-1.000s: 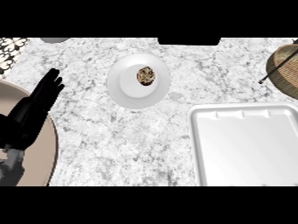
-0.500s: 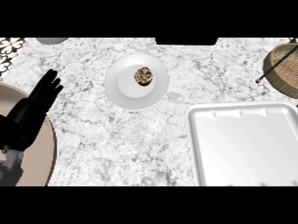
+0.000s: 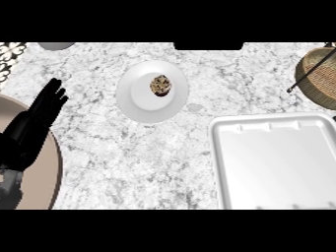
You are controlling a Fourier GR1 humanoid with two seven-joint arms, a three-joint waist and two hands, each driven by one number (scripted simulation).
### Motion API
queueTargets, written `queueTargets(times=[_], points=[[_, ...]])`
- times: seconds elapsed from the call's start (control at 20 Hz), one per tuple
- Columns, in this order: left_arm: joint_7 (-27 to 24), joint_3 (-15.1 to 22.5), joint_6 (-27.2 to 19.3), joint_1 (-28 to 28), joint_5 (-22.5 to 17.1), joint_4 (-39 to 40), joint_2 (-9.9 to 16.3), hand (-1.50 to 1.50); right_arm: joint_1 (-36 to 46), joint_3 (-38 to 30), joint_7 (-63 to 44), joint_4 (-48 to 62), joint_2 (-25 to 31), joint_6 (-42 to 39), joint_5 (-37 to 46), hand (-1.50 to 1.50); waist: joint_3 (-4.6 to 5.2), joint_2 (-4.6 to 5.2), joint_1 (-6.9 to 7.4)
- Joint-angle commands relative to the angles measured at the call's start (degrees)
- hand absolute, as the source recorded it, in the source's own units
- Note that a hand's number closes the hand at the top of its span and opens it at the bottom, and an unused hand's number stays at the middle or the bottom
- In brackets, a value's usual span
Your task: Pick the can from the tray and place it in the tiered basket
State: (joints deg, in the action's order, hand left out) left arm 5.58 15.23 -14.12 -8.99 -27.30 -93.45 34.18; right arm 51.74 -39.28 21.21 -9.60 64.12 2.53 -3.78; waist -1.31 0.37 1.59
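A white tray (image 3: 286,162) lies on the marble counter at the lower right; I see no can on it. The tiered basket (image 3: 329,78), woven with a dark wire frame, stands at the upper right edge. My left hand (image 3: 32,125) is at the left side, black, open with fingers straight and pointing up. No can shows anywhere in view. My right hand does not appear.
A white plate (image 3: 134,96) with a small brown pastry (image 3: 160,85) sits at the upper middle. A beige round surface (image 3: 43,172) curves along the lower left. A grey object (image 3: 56,46) and a dark shape (image 3: 208,46) touch the top edge.
The whole scene has shifted slightly left in the view. My left hand keeps its pose.
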Motion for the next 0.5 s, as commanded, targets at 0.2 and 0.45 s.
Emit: queueTargets(times=[0.2, 0.45], points=[[-0.64, 1.25, -0.28, 3.91, -0.57, 4.4, -1.96, 0.0, -9.08, -4.7, 1.64, 2.79, 8.45, -8.3, -3.79, -1.5, 0.73, 1.05, -1.39], [-1.65, 0.64, 0.44, 4.53, -0.78, 3.99, -0.63, 0.0, -14.15, -5.51, 3.29, 3.4, 10.52, -12.37, -4.4, -1.5, 0.73, 0.79, -1.19]])
